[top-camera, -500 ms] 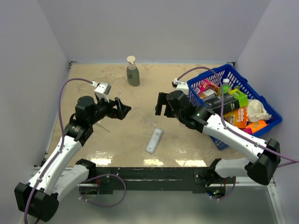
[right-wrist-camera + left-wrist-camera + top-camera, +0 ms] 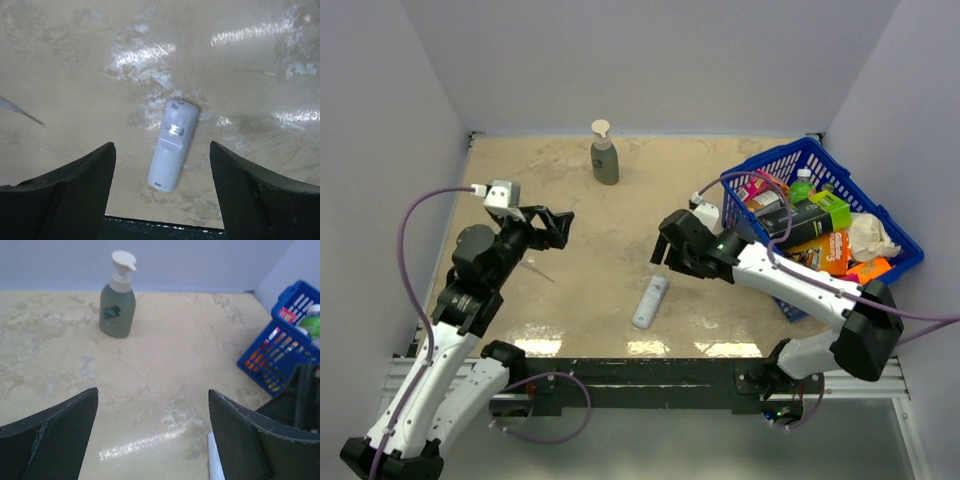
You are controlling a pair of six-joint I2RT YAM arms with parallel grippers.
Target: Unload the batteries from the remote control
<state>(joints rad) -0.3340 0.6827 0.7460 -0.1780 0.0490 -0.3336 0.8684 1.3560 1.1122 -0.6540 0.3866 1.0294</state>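
Observation:
The remote control [image 2: 651,301] lies back-up on the table near the front edge, a slim light grey bar with its battery cover closed. The batteries are hidden inside it. My right gripper [image 2: 664,250] hovers open just above and behind the remote; in the right wrist view the remote [image 2: 171,147] lies between the spread fingers of the gripper [image 2: 161,145], below them and untouched. My left gripper [image 2: 558,228] is open and empty, raised over the table left of the middle. The left wrist view shows only a sliver of the remote [image 2: 215,462] beside the right finger of the gripper [image 2: 152,391].
A grey-green soap dispenser [image 2: 605,155] stands at the back centre. A blue basket [image 2: 775,155] full of packaged goods sits at the right, close behind my right arm. A thin grey stick [image 2: 540,270] lies on the table left of the remote.
My left gripper has pulled back to the left and risen. My right gripper has dropped toward the remote. The remote has not moved.

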